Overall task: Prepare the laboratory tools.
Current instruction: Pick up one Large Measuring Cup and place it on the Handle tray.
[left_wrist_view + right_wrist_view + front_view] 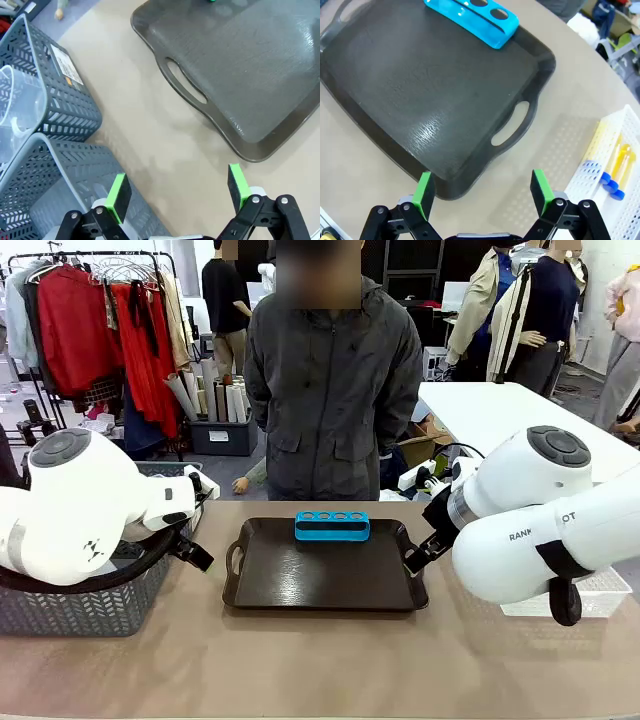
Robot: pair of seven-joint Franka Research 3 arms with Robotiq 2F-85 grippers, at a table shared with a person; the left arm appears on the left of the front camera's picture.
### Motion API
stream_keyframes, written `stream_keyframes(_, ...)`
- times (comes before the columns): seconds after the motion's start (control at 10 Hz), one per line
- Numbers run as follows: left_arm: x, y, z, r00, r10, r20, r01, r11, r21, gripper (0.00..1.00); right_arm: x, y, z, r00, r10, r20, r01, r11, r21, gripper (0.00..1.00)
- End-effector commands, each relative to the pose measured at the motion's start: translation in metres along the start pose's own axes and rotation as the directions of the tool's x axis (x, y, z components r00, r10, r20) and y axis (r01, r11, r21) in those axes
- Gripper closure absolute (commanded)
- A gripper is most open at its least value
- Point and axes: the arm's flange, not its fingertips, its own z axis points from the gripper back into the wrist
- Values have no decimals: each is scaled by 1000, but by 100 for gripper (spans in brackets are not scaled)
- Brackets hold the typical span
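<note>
Beige tabletop, with a person [333,390] in a grey jacket standing at its far side. A dark tray [320,575] with handles lies at the centre. A small blue rack [332,526] stands on the tray's far edge, its holes empty.

Both arms hover near the tray, one at each end. The left gripper [177,185] has its green pads spread wide and holds nothing. So does the right gripper [482,187].

The work appears to be at its start, with nothing yet loaded. The next move probably calls for one arm to turn away from the tray, lower over a tool and close on it.

The left wrist view shows grey mesh baskets [70,100] beside the tray's left end, one holding a clear plastic beaker [17,115]. The right wrist view shows a pale perforated bin [585,180] beyond the tray's right handle. Blue-capped tubes [620,165] of yellow liquid lie inside it.
</note>
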Motion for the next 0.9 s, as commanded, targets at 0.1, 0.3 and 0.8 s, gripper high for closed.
stream_keyframes(0.1,0,0,0,1000,0,0,0,1000,0,0,0,0,0,1000,0,0,0,1000,0,0)
stream_keyframes(0.3,0,0,0,1000,0,0,0,1000,0,0,0,0,0,1000,0,0,0,1000,0,0)
stream_keyframes(0.8,0,0,0,1000,0,0,0,1000,0,0,0,0,0,1000,0,0,0,1000,0,0)
